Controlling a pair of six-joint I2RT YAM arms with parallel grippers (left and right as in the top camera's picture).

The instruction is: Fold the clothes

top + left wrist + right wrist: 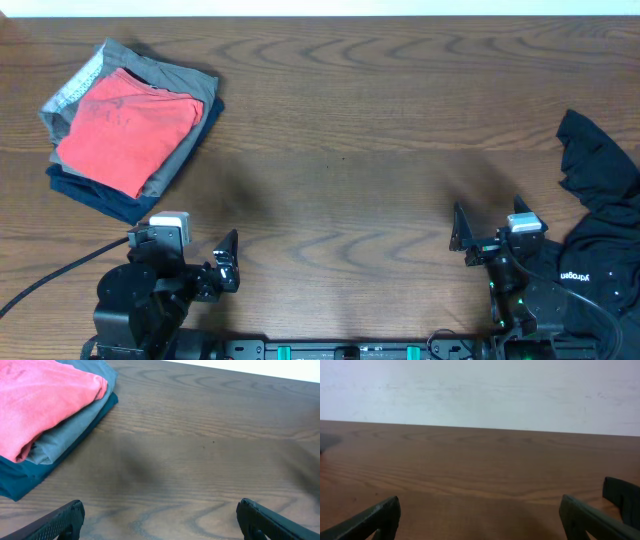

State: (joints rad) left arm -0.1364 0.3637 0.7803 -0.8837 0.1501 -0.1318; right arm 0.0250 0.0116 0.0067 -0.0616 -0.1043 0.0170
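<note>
Left arm (140,300) and right arm (530,300) are showing matte black housings. A white camera block (170,228) is sitting on the left wrist, a second block (522,222) on the right. A black cable (50,275) is trailing off the left arm toward 9 o'clock. Green lights (520,301) are glowing on the right arm. Fingers (62,521) (375,520) are appearing dark, wedge-shaped, blunt-tipped.
</note>
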